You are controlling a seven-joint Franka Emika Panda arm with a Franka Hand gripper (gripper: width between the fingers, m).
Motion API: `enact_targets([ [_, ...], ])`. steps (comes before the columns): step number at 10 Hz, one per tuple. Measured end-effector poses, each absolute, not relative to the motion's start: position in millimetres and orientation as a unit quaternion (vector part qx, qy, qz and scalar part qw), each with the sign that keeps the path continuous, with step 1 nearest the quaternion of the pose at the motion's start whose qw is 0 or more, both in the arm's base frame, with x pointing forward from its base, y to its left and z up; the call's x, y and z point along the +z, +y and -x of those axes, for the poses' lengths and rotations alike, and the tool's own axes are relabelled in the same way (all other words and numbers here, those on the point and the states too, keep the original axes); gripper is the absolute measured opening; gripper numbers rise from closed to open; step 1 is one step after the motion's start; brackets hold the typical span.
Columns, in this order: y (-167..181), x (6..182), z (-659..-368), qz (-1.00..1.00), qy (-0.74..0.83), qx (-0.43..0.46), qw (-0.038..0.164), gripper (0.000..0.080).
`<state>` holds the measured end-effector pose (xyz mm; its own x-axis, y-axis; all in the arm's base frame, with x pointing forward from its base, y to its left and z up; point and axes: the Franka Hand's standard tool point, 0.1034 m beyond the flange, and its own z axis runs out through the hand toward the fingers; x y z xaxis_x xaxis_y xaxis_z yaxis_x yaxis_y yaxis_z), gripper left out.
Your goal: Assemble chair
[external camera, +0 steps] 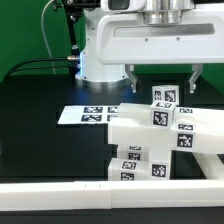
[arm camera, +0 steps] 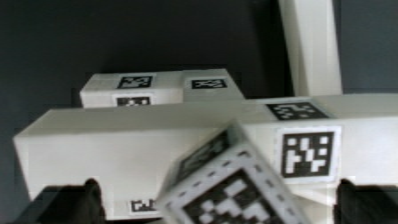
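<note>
The chair (external camera: 150,135) is a stack of chunky white tagged blocks at the exterior view's centre right, on the black table. A small tagged piece (external camera: 163,97) sticks up from its top. My gripper (external camera: 163,80) hangs over that piece, open, one finger on each side. In the wrist view the piece (arm camera: 240,180) is tilted and fills the space between my fingers (arm camera: 71,203), with a gap showing on both sides. Beyond it lie the chair's white blocks (arm camera: 125,135).
The marker board (external camera: 85,115) lies flat on the table to the exterior view's left of the chair. A long white rail (external camera: 60,190) runs along the front edge. The robot's white base (external camera: 105,50) and black cables stand behind. A long white bar (arm camera: 317,45) shows in the wrist view.
</note>
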<state>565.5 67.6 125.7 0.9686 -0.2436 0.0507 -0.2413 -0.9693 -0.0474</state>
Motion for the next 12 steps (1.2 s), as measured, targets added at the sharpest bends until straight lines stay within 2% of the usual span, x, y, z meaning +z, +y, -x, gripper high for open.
enact_targets([
  [3, 74.1, 122.8, -563.9, 0.998, -0.059, -0.032, 0.003, 0.0649],
  [4, 73.1, 122.7, -564.0, 0.998, -0.051, -0.032, 0.003, 0.0649],
  [5, 73.3, 122.6, -563.9, 0.999, -0.034, -0.032, 0.004, 0.0558],
  [6, 73.2, 122.5, -563.9, 0.999, -0.031, -0.032, 0.004, 0.0558],
  [7, 73.6, 122.3, -563.8, 0.999, -0.001, -0.031, 0.006, 0.0389],
  [8, 74.0, 122.2, -563.8, 0.998, 0.046, -0.031, 0.008, 0.0389],
  [9, 74.2, 122.2, -563.8, 0.996, 0.083, -0.031, 0.009, 0.0281],
  [11, 74.1, 122.1, -563.8, 0.991, 0.128, -0.03, 0.011, 0.0281],
  [12, 71.6, 122.2, -566.1, 0.979, 0.2, -0.029, 0.021, 0.0281],
])
